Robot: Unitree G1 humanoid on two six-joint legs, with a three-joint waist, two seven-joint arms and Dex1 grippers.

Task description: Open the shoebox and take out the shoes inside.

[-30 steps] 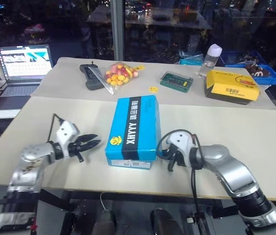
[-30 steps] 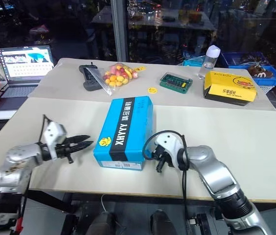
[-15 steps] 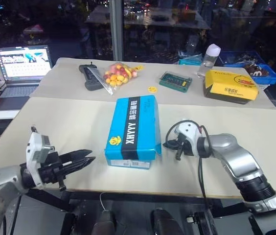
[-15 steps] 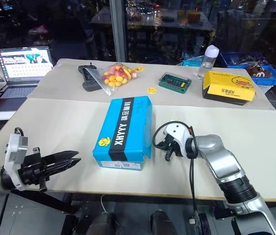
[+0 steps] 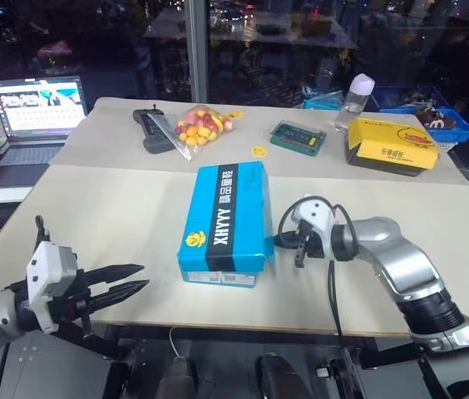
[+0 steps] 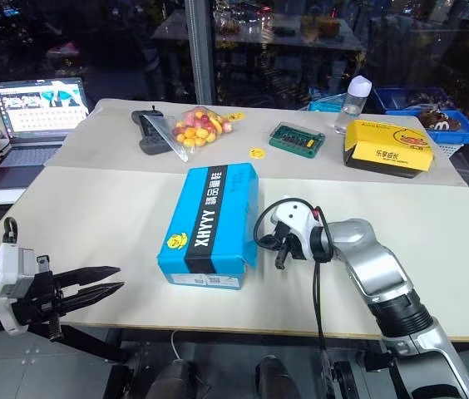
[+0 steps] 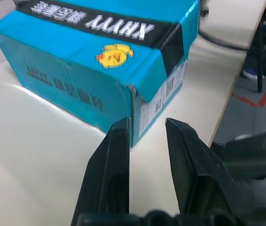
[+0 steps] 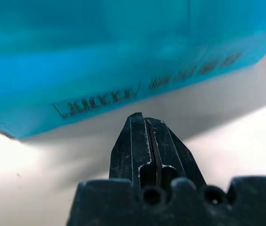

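shoebox not yet opened, lid edge addressed from the right

the left gripper [image 5: 135, 278] is held off the near table [image 5: 118, 208] edge, fingers nearly pressed together, empty. the right gripper [image 5: 288, 243], pinched shut on nothing, is set against the box [image 5: 224, 218] side, probably to lever the lid. the box lies mid-table, closed.

"XHYYY" runs in white letters along the black band on the lid of the shoebox [image 5: 224, 218], followed by Chinese characters. The yellow box [image 5: 393, 145] carries the characters 乐享成长.
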